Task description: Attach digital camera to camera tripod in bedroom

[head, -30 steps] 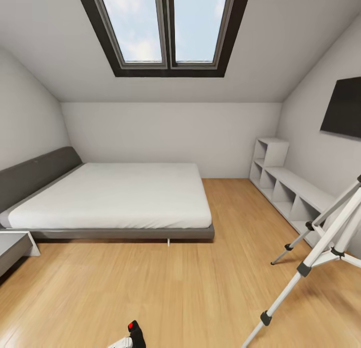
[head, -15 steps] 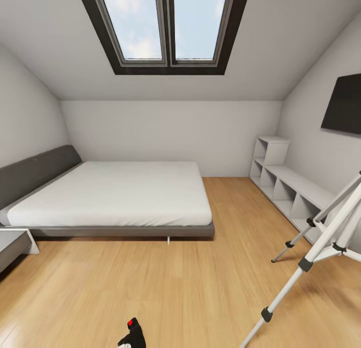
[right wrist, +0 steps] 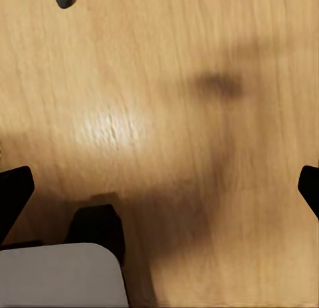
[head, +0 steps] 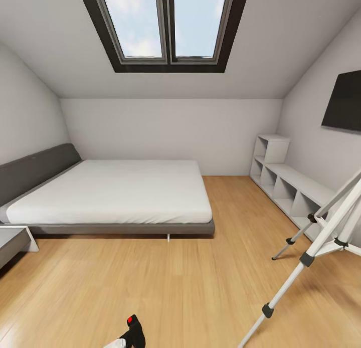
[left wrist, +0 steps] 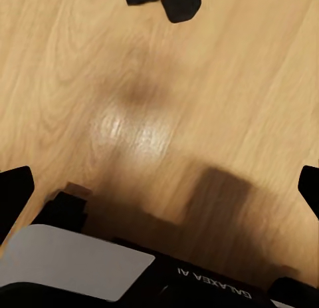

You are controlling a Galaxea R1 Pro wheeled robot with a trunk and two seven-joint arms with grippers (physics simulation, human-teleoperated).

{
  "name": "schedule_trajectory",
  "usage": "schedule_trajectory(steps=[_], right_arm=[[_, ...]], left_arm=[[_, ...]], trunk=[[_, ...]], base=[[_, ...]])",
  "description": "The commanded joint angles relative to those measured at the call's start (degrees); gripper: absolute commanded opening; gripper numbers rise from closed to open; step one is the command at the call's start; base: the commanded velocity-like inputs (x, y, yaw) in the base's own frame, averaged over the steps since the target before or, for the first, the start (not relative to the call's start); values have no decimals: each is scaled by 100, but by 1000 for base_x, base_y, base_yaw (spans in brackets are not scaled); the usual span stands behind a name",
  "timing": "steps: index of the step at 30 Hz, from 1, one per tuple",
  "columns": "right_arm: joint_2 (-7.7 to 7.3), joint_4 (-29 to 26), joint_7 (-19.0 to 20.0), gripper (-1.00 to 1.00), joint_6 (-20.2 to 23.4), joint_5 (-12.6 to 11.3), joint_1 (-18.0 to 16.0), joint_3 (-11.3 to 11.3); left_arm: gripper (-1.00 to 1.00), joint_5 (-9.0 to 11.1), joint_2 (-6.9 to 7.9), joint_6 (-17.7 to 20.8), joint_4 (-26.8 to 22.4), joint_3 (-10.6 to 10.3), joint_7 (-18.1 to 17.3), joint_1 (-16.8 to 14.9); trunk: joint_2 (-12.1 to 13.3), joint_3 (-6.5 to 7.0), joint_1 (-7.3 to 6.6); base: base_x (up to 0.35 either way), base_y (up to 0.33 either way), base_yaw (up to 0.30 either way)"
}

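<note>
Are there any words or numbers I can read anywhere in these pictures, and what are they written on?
"GALAXEA AI": white letters, seen upside down, on the dark robot body above the wood floor in the left wrist view.
No other words, numbers or signs can be read: the TV is blank, and the camera shows a plain red button.

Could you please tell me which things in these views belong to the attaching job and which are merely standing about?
Job: small black camera with red button; silver-legged tripod with dark grey joints.

Bystanders: grey-framed white bed; white cubby shelf; black wall TV; skylight.
</note>
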Motion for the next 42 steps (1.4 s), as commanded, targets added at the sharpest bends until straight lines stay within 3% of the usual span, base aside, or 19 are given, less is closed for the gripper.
schedule_trajectory(steps=[1, 6, 11, 12, 13, 15, 21, 23, 25, 35, 42], right_arm=[[1, -169, 57, 100, 222, 60, -2, -23], [0, -1084, 107, 100, 1169, 72, -2, 210], [19, -1884, 395, 100, 2144, 41, -1, 853], [22, -1978, 484, 100, 2258, 39, -1, 940], [24, -2336, 934, 100, 2556, 33, -1, 1175], [21, -2662, 1296, 100, 2686, 32, -1, 1264], [14, -3564, 1909, 100, 3065, 30, -1, 1324], [15, -4437, 2445, 100, 3240, 30, -1, 1342], [13, -4649, 2618, 100, 3240, 32, -1, 1345], [11, -5210, 3189, 100, 3240, 40, -123, 1278], [52, -5277, 3266, 100, 3240, 34, -570, 942]], left_arm=[[100, 121, -9, 94, -87, 9, 140, -26], [100, 449, -22, 693, -574, 10, 598, -166], [100, 861, -21, 1214, -1171, 5, 997, -303], [100, 920, -21, 1255, -1249, 4, 1042, -328], [100, 1103, -20, 1352, -1511, 3, 1157, -405], [100, 1184, -20, 1389, -1721, 2, 1196, -433], [100, 1245, -4, 1432, -2144, 2, 1240, -465], [100, 1240, 24, 1455, -2400, 2, 1420, -664], [100, 1246, 29, 1458, -2440, 5, 1560, -779], [100, 1306, -24, 1457, -2417, 5, 2266, -1354], [100, 1304, -61, 1460, -2243, -21, 2354, -1532]], trunk=[[-45, -25, 22], [-245, -115, 132], [-446, -204, 242], [-486, -222, 264], [-526, -240, 286], [-606, -276, 330], [-847, -384, 461], [-927, -420, 505], [-1007, -456, 549], [-1408, -635, 769], [-1689, -761, 923]], base=[[0, 0, 0], [0, 0, 0], [0, 0, 0], [0, 0, 0], [0, 0, 0], [0, 0, 0], [0, 0, 0], [0, 0, 0], [0, 0, 0], [0, 0, 0], [0, 0, 0]])
